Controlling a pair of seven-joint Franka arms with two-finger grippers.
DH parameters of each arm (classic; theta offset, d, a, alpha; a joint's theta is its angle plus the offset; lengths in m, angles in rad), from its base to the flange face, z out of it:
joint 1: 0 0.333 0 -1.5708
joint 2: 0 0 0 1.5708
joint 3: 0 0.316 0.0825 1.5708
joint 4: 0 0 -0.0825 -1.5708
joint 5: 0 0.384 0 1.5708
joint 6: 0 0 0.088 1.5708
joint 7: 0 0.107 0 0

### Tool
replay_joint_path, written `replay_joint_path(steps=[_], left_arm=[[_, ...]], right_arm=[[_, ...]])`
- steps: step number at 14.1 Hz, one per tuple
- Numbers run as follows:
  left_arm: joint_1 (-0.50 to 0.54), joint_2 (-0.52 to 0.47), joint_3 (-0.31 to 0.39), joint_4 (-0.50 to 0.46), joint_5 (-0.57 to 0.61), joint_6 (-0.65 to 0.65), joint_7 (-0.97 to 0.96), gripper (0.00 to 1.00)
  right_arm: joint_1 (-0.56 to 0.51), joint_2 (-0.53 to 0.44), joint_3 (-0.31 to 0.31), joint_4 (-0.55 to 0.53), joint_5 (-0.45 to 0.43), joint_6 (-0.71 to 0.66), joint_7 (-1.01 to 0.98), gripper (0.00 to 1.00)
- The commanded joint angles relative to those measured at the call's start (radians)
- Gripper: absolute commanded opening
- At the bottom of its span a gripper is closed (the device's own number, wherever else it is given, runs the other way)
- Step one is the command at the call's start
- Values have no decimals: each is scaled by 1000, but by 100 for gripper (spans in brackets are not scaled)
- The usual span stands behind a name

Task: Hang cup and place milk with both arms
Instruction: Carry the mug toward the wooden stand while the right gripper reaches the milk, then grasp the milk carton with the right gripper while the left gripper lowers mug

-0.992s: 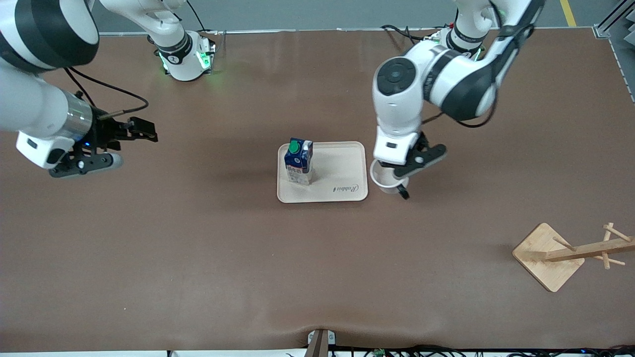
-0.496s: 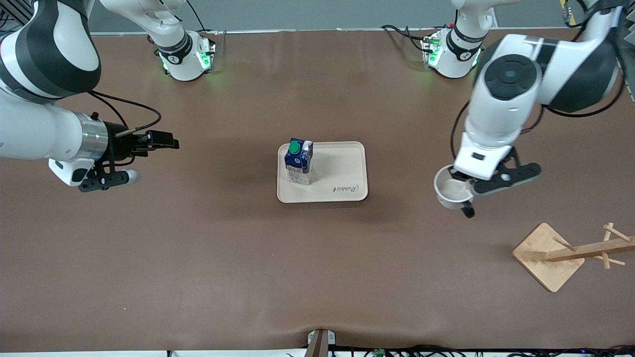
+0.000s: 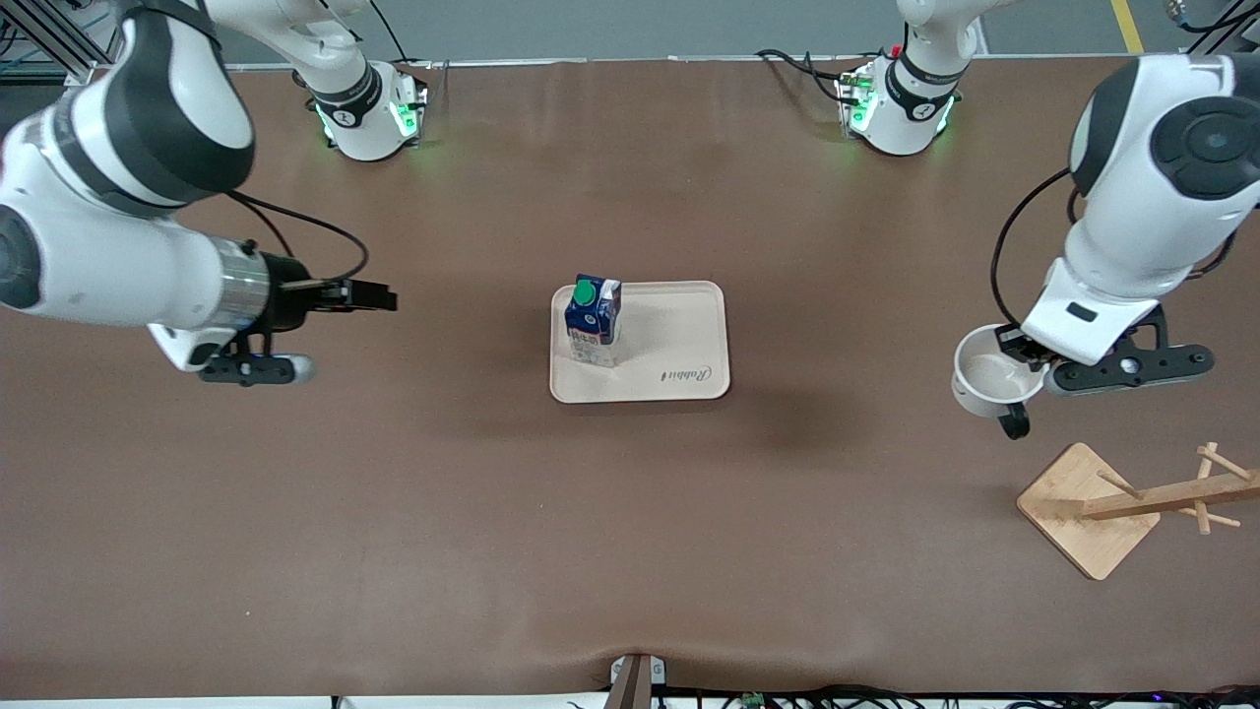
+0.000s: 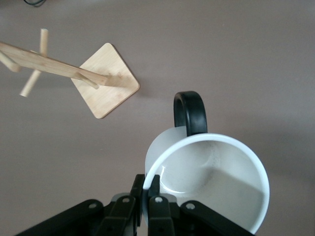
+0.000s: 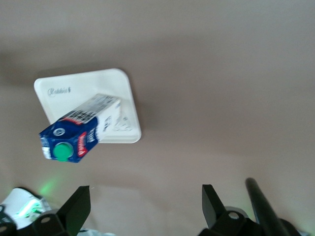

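The white cup (image 3: 987,377) with a black loop handle (image 3: 1014,423) hangs in the air in my left gripper (image 3: 1024,356), over bare table between the tray and the wooden rack (image 3: 1088,507). In the left wrist view my left gripper (image 4: 149,189) is shut on the cup's rim (image 4: 216,177), with the handle (image 4: 191,112) pointing toward the rack (image 4: 106,83). The smiley face is hidden. The milk (image 3: 594,320) stands upright on the cream tray (image 3: 689,340). My right gripper (image 3: 369,295) is open and empty over the table toward the right arm's end, its fingers pointing at the milk (image 5: 81,133).
The rack has a square bamboo base and a post with several pegs, near the left arm's end and nearer to the front camera than the cup. The tray (image 5: 86,86) lies mid-table. Both green-lit bases (image 3: 369,113) stand along the table's back edge.
My left arm has carried the cup from beside the tray toward the rack. My right gripper has moved closer to the tray and the milk.
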Motion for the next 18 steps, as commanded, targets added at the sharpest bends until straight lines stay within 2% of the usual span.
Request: replay_joint_path(steps=[1,2,3,6,8,10,11,13,18], left_arm=[[69,-9,-5,57,-82,-49,140,0],[106,-7,-3,67,-147,-60,168,0],[143,-7,-5,68,-157,-64,214,0],[203,-12,23,94,-157,-66,454,0],[266,-7,24,108,-159,-64,620,0],[315,-1,24,116,-157,-64,728,0],[327,8,24,116,-160,-63,782,0],[336,58,24,172,-166,-60,886,0],[340,124,23,200,-234,-54,897,0]], right_arm=[[106,94,-6,17,85,85,74,100],[130,114,-6,17,143,144,80,100],[184,126,-6,16,183,207,82,100],[299,183,-9,14,180,362,234,100],[339,206,-10,20,170,413,342,100],[345,203,-10,19,92,388,359,100],[347,200,-10,24,38,331,370,100],[347,200,-10,48,-23,242,411,100],[388,205,-10,44,-34,245,503,100]])
